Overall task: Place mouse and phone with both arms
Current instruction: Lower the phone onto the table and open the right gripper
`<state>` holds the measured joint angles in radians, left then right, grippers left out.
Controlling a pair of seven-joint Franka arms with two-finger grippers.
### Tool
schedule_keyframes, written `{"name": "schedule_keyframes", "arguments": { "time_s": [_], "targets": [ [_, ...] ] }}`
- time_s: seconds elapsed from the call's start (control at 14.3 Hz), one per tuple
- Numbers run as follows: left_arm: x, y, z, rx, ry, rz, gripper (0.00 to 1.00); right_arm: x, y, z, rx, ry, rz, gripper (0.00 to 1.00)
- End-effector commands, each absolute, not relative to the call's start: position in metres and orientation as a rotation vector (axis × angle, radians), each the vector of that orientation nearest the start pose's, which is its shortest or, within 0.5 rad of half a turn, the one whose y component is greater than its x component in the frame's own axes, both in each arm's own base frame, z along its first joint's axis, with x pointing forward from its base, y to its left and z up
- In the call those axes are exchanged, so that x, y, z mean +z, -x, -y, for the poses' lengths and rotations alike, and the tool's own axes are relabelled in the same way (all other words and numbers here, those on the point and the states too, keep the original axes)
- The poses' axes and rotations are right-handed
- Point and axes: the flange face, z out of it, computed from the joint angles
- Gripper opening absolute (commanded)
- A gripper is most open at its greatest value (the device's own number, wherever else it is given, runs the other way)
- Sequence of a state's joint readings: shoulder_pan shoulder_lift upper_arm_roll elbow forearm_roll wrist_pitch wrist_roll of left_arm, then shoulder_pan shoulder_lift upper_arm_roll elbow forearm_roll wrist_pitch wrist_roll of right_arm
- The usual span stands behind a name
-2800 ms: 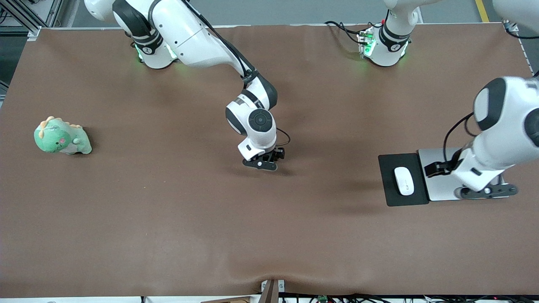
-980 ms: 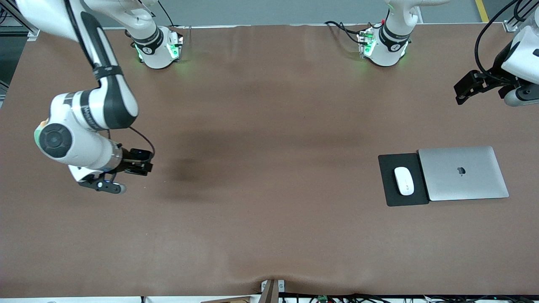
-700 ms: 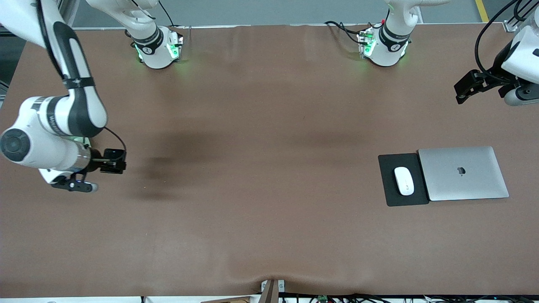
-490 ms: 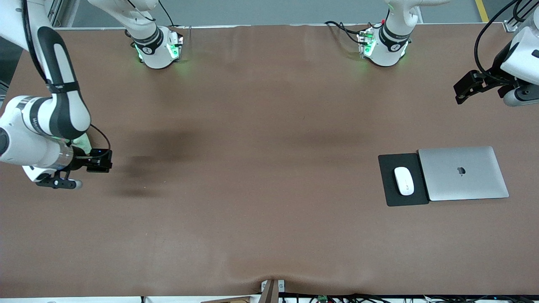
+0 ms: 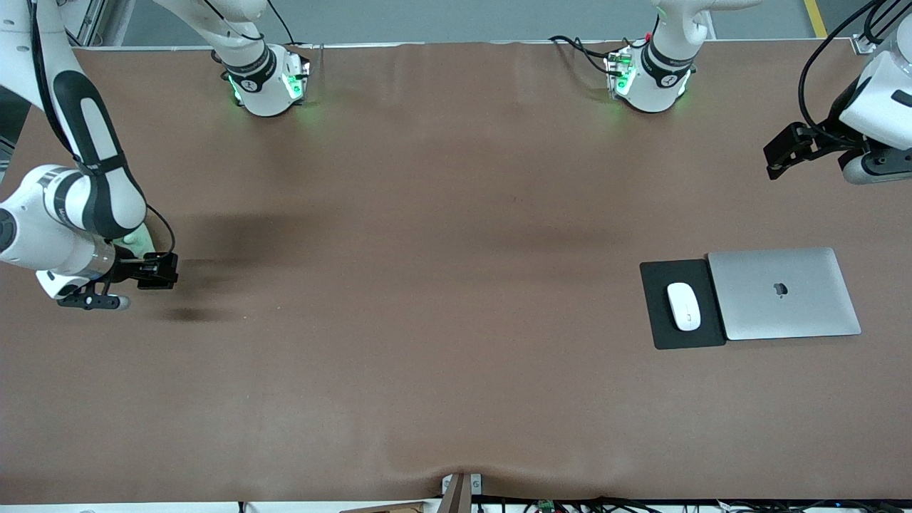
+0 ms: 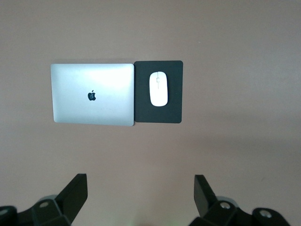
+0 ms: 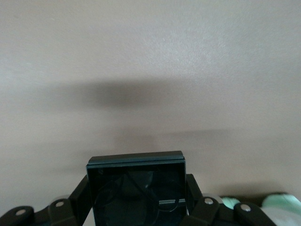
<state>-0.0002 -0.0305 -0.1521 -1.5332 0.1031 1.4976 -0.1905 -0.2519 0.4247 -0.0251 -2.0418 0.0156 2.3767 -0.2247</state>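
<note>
The white mouse (image 5: 683, 306) lies on a black mouse pad (image 5: 662, 335) toward the left arm's end of the table; it also shows in the left wrist view (image 6: 158, 88). My right gripper (image 5: 158, 271) is shut on the black phone (image 5: 162, 269) and holds it low over the table beside a green toy. In the right wrist view the phone (image 7: 136, 188) fills the space between the fingers of the right gripper (image 7: 136, 190). My left gripper (image 5: 780, 153) is open and empty, raised above the table's end; in its wrist view (image 6: 139, 195) the fingers stand wide apart.
A closed silver laptop (image 5: 784, 292) lies against the mouse pad, on the side toward the left arm's end; it also shows in the left wrist view (image 6: 91, 94). The green plush toy (image 5: 135, 241) is mostly hidden under the right arm; a part shows in the right wrist view (image 7: 277, 202).
The right arm has carried the phone from mid-table to its own end, beside the green toy. The left arm has lifted away from the laptop and now hardly moves.
</note>
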Motion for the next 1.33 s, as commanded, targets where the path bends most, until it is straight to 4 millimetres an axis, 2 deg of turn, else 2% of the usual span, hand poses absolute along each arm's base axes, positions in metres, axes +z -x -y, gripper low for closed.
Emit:
{"name": "schedule_keyframes", "arguments": {
  "time_s": [0.0,0.21,0.35,0.42,0.49,0.56,0.7,0.77,0.84,1.05,1.26],
  "targets": [
    [0.655,-0.526,0.069,-0.038,3.057,0.042,1.0,0.199,-0.56,0.167,0.14,3.112,-0.086,0.0],
    [0.655,-0.526,0.07,-0.04,3.057,0.043,1.0,0.182,-0.556,0.17,0.168,3.105,-0.098,0.0],
    [0.655,-0.526,0.07,-0.04,3.057,0.043,1.0,0.169,-0.552,0.177,0.163,3.105,-0.117,0.08],
    [0.655,-0.526,0.07,-0.04,3.057,0.043,1.0,0.169,-0.552,0.176,0.168,3.105,-0.114,0.27],
    [0.656,-0.526,0.069,-0.04,3.057,0.043,1.0,0.168,-0.552,0.176,0.172,3.104,-0.113,0.72],
    [0.657,-0.525,0.069,-0.04,3.057,0.045,1.0,0.169,-0.552,0.175,0.181,3.101,-0.117,1.0],
    [0.658,-0.524,0.069,-0.045,3.057,0.045,1.0,0.175,-0.551,0.173,0.217,3.093,-0.112,1.0],
    [0.658,-0.524,0.069,-0.045,3.057,0.045,1.0,0.185,-0.554,0.172,0.233,3.089,-0.116,1.0],
    [0.658,-0.524,0.069,-0.045,3.057,0.043,1.0,0.204,-0.562,0.171,0.227,3.091,-0.112,1.0],
    [0.659,-0.524,0.069,-0.047,3.057,0.043,1.0,0.257,-0.587,0.152,0.249,3.092,-0.046,1.0],
    [0.659,-0.523,0.069,-0.045,3.057,0.043,1.0,0.306,-0.6,0.134,0.261,3.091,0.004,1.0]
  ]
}}
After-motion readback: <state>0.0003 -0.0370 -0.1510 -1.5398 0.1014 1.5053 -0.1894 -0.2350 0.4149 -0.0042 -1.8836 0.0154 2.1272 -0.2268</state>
